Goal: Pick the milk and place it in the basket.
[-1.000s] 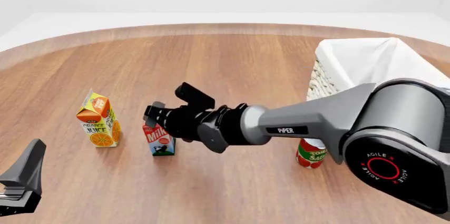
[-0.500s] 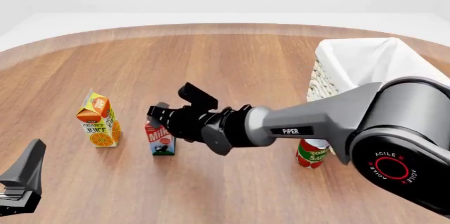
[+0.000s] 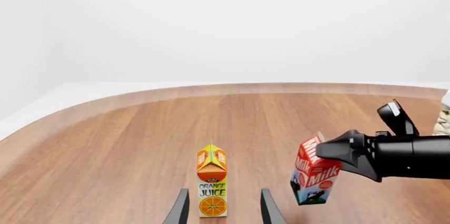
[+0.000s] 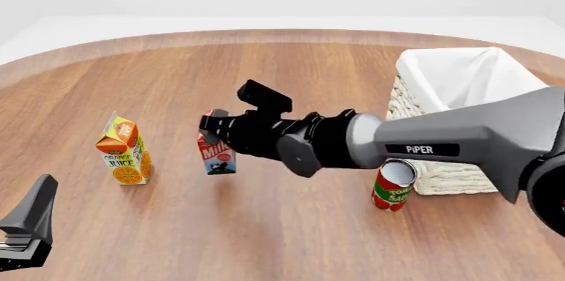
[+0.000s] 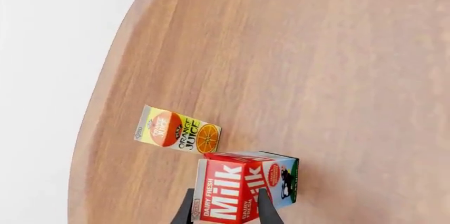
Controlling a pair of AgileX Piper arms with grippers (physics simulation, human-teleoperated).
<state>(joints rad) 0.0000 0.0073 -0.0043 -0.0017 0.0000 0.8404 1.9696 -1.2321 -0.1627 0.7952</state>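
Wooden bench [image 4: 292, 82], round-edged, against plain white walls. At far left, left tool [image 4: 26, 231] parked low, fingers apart, nothing held. Next, juice carton [image 4: 124, 151] upright on bench. Right of it, milk [image 4: 216, 154] tilted, apparently clear of bench, clamped near its gabled top by right tool [image 4: 212, 132]. Judged light and stiff, thin card walls liable to dent; smooth faces may slip, so flat-side hold below the gable advised. Further right, can [image 4: 391, 190] standing just beside basket [image 4: 459, 175].
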